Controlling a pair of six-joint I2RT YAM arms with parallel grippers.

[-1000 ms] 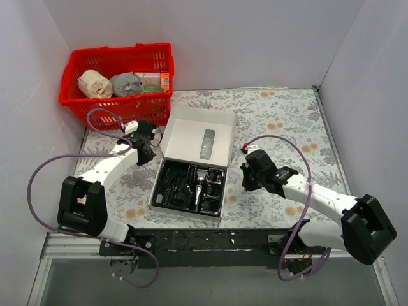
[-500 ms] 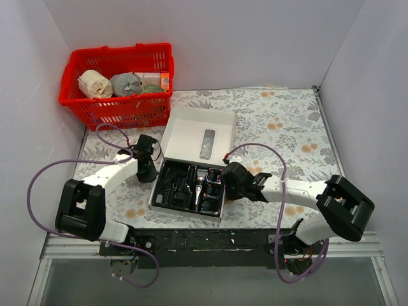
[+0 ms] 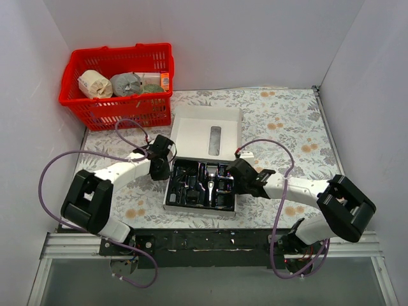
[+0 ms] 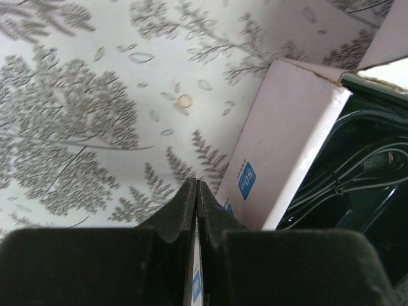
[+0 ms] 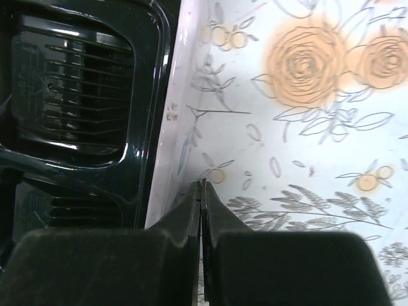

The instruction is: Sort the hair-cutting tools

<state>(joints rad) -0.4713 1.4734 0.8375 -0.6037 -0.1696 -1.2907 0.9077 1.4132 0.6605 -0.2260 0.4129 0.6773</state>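
Clipper point(image 3: 208, 185) lies in the box point(image 3: 191, 131) between closed left gripper point(image 4: 196, 185) and closed right gripper point(image 5: 201, 185).

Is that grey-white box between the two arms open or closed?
Open: the lid is swung back behind the box, and the black tray with the clipper inside lies exposed.

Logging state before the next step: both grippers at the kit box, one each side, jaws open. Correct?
Not open. The left gripper and right gripper are both shut tight; each wrist view shows it. They are at the kit box, one each side.
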